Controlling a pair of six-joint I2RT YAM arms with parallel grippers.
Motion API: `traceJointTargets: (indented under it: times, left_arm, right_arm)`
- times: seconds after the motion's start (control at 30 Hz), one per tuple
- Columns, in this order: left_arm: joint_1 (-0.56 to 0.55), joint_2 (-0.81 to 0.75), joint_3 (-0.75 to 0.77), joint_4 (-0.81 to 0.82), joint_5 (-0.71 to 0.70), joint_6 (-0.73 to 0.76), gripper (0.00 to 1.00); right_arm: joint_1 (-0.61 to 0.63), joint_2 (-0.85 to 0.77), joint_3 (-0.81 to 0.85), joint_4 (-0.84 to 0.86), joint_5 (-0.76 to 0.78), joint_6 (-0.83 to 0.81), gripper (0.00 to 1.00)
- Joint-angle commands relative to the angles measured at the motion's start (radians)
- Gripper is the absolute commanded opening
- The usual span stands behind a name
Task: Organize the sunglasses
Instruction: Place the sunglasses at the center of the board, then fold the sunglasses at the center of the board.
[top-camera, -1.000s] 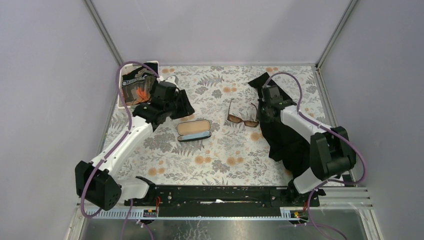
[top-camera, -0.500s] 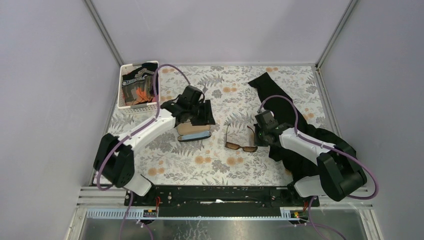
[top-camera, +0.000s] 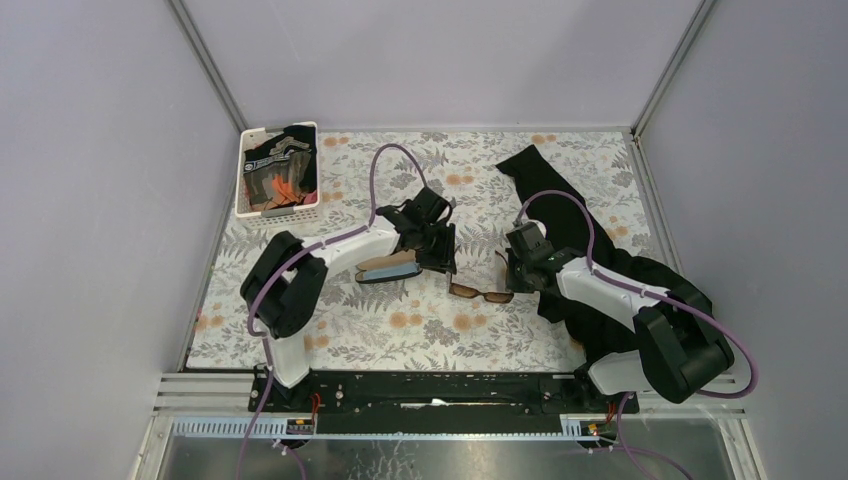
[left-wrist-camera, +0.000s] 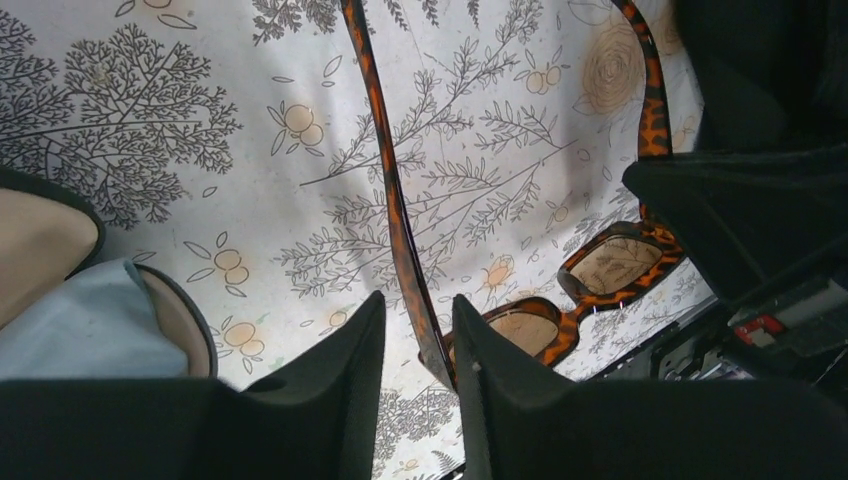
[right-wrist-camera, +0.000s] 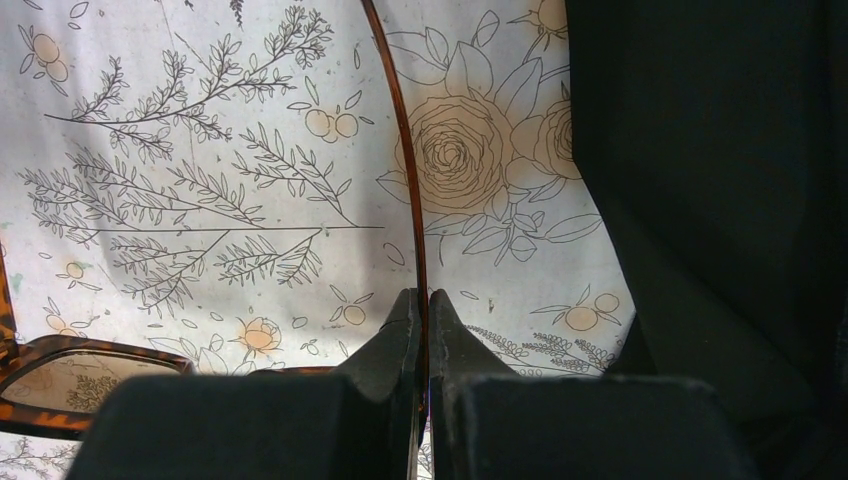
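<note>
The sunglasses (top-camera: 480, 292) lie open on the floral cloth at the table's middle, with an amber tortoise frame and slim brown arms. My right gripper (top-camera: 516, 268) is shut on their right arm; in the right wrist view that thin arm (right-wrist-camera: 405, 150) runs straight into the closed gripper (right-wrist-camera: 422, 293). My left gripper (top-camera: 441, 256) is just left of the glasses. In the left wrist view it (left-wrist-camera: 418, 298) is open, its jaws straddling the other arm (left-wrist-camera: 390, 180), which rests against the right-hand finger. The lenses (left-wrist-camera: 525, 335) show beyond.
The open black glasses case (top-camera: 386, 268) with beige lining lies just left of my left gripper; a light-blue cloth (left-wrist-camera: 90, 330) sits in it. A black garment (top-camera: 590, 285) sprawls at the right. A white basket (top-camera: 278, 170) of dark items stands at the back left.
My left arm swung right from near the case to the sunglasses' left arm. My right gripper pulled the sunglasses nearer and a little left.
</note>
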Motion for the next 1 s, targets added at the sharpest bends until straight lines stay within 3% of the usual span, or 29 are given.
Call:
traceJointTargets:
  times: [0.0, 0.17, 0.23, 0.43, 0.67, 0.73, 0.87, 0.97]
  left_arm:
    - [-0.019, 0.046, 0.05, 0.035, 0.037, 0.024, 0.32]
    - [-0.055, 0.092, 0.069, 0.039, 0.092, 0.061, 0.06]
    - [-0.069, 0.107, 0.074, 0.039, 0.121, 0.084, 0.03]
    - [-0.119, 0.153, 0.097, 0.023, 0.256, 0.166, 0.03]
    - [-0.15, 0.158, 0.101, 0.024, 0.353, 0.197, 0.13]
    - [-0.15, 0.147, 0.099, 0.018, 0.358, 0.205, 0.17]
    - [-0.15, 0.135, 0.108, -0.017, 0.331, 0.216, 0.22]
    - [-0.15, 0.112, 0.105, -0.024, 0.3, 0.21, 0.25]
  right_arm:
    - [0.013, 0.008, 0.011, -0.005, 0.025, 0.008, 0.0]
    - [0.018, 0.016, 0.017, 0.0, 0.006, 0.0, 0.0]
    - [0.022, 0.021, 0.021, 0.003, -0.011, -0.014, 0.0]
    - [0.031, 0.034, 0.037, 0.019, -0.05, -0.045, 0.0]
    - [0.033, 0.053, 0.079, 0.02, -0.062, -0.076, 0.01]
    - [0.033, 0.06, 0.093, 0.016, -0.061, -0.083, 0.11]
    - [0.033, 0.048, 0.12, -0.005, -0.036, -0.091, 0.44]
    - [0.033, 0.018, 0.142, -0.039, 0.003, -0.083, 0.57]
